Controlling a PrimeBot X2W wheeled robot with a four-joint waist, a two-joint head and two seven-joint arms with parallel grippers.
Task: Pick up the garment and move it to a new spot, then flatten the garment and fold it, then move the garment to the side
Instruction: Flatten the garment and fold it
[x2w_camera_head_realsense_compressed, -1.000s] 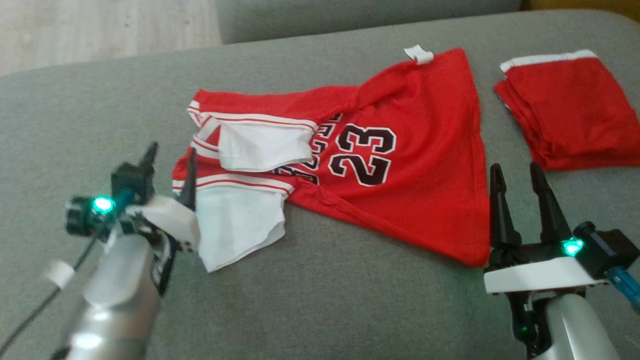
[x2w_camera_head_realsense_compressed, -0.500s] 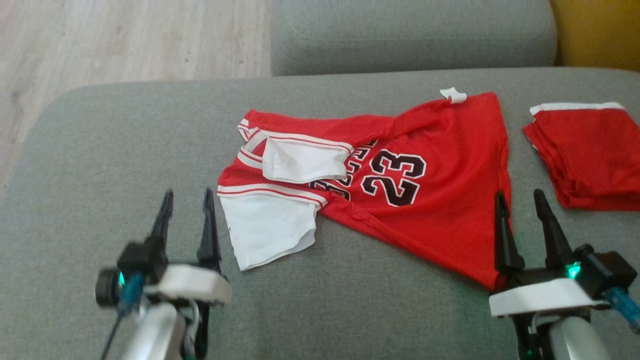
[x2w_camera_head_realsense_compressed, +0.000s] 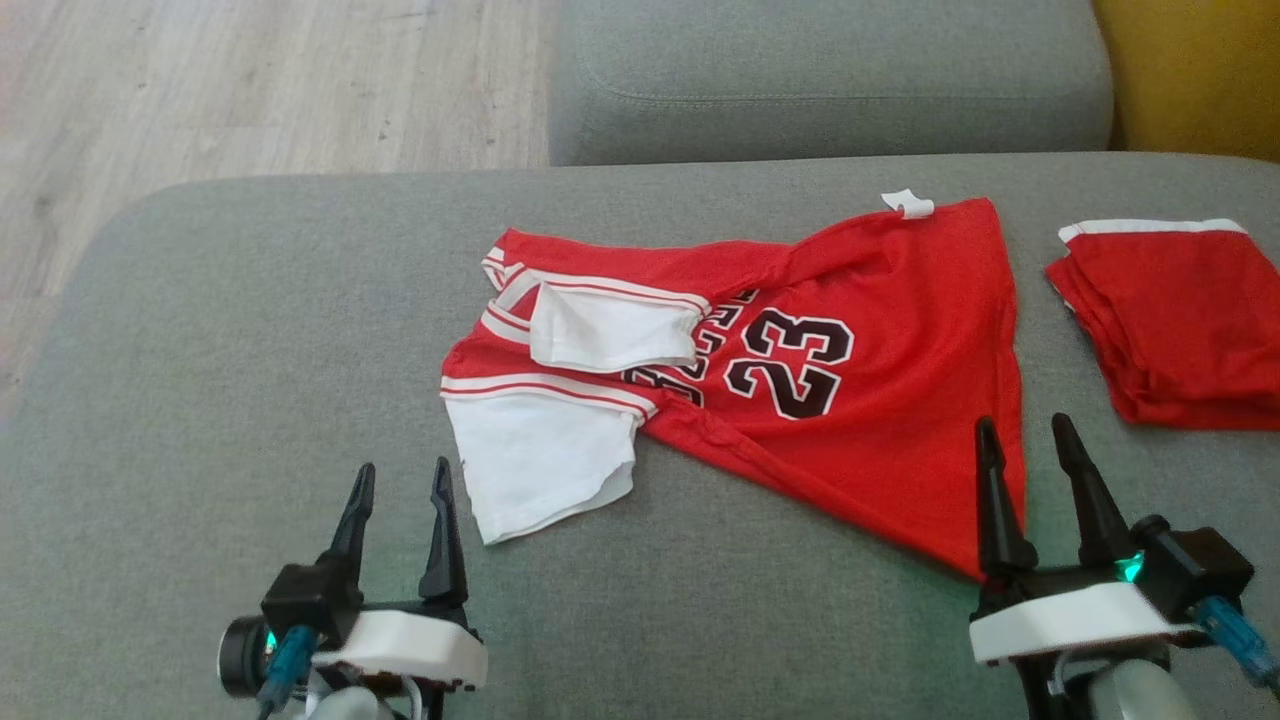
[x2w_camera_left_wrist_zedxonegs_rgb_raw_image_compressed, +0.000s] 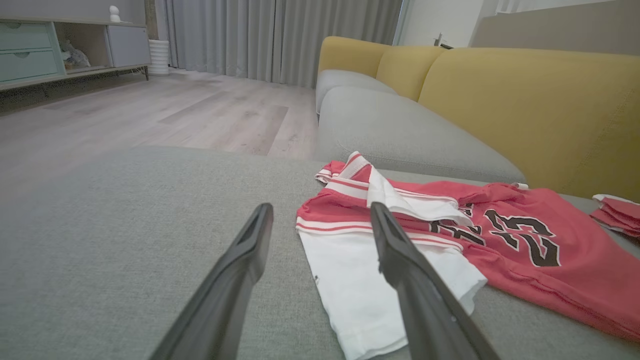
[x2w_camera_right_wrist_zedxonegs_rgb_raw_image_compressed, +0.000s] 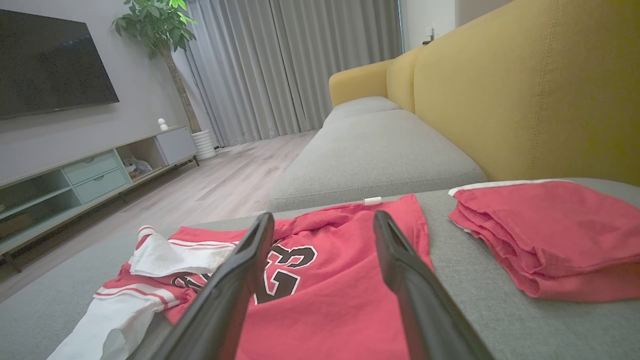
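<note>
A red jersey, the garment (x2w_camera_head_realsense_compressed: 800, 380) (x2w_camera_left_wrist_zedxonegs_rgb_raw_image_compressed: 505, 235) (x2w_camera_right_wrist_zedxonegs_rgb_raw_image_compressed: 320, 295), lies crumpled on the grey sofa seat (x2w_camera_head_realsense_compressed: 250, 330), its black "23" facing up and white sleeves (x2w_camera_head_realsense_compressed: 540, 465) turned out on its left side. My left gripper (x2w_camera_head_realsense_compressed: 398, 480) (x2w_camera_left_wrist_zedxonegs_rgb_raw_image_compressed: 320, 215) stands open near the seat's front, just left of the white sleeve and apart from it. My right gripper (x2w_camera_head_realsense_compressed: 1022, 435) (x2w_camera_right_wrist_zedxonegs_rgb_raw_image_compressed: 322, 222) is open too, its fingers at the jersey's near right corner with nothing between them.
A folded red garment (x2w_camera_head_realsense_compressed: 1170, 320) (x2w_camera_right_wrist_zedxonegs_rgb_raw_image_compressed: 545, 235) lies to the right on the same seat. Another grey cushion (x2w_camera_head_realsense_compressed: 830, 80) sits behind, with a yellow backrest (x2w_camera_right_wrist_zedxonegs_rgb_raw_image_compressed: 525, 100) at the right. Wooden floor (x2w_camera_head_realsense_compressed: 250, 90) lies beyond the seat's left edge.
The head camera has tilted, shifting the whole picture. My left gripper has pulled back from the white sleeve toward the seat's front and now points forward, nearly level. The garment lies as before.
</note>
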